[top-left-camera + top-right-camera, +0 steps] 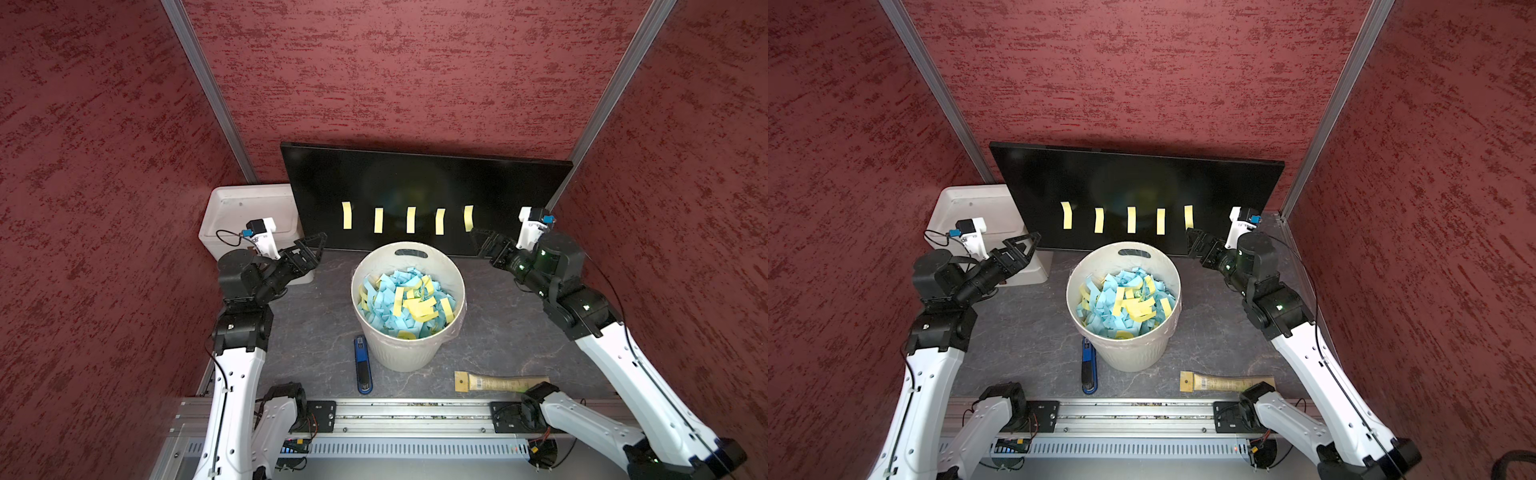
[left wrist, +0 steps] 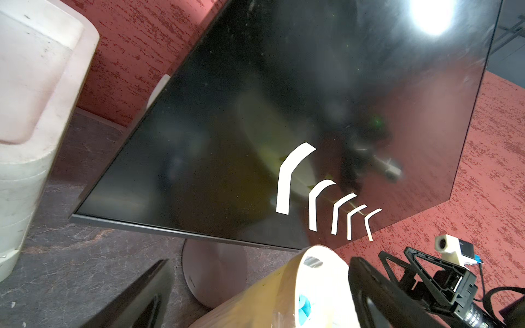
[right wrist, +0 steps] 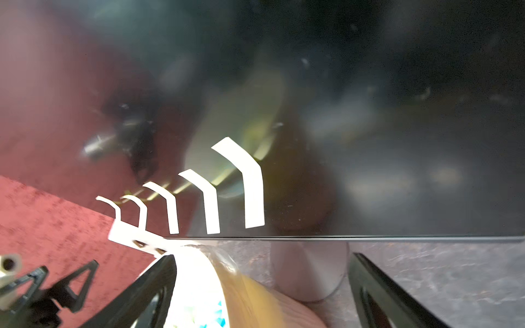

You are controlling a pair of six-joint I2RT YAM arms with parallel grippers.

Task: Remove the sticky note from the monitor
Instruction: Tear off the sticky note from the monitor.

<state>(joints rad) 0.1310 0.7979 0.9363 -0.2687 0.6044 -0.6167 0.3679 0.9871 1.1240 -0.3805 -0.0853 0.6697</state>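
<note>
- The monitor stands on a round foot at the back of the table, leaning towards the red rear wall, its dark glossy face turned to the arms.
- A white bin sits at the back, behind the monitor's left edge.
- A round pail stands before the middle of the monitor, filled with blue and yellow paper strips.
- The left gripper hangs beside the monitor's lower left corner, its fingers spread wide and holding nothing.
- The right gripper hangs near the right end of the note row, its fingers likewise parted and empty.
- A brush lies at the front right.
- A blue tool lies just in front of the pail.
- Five yellow sticky notes run in a row along the lower half of the monitor, their upper ends curling off the glass.
</note>
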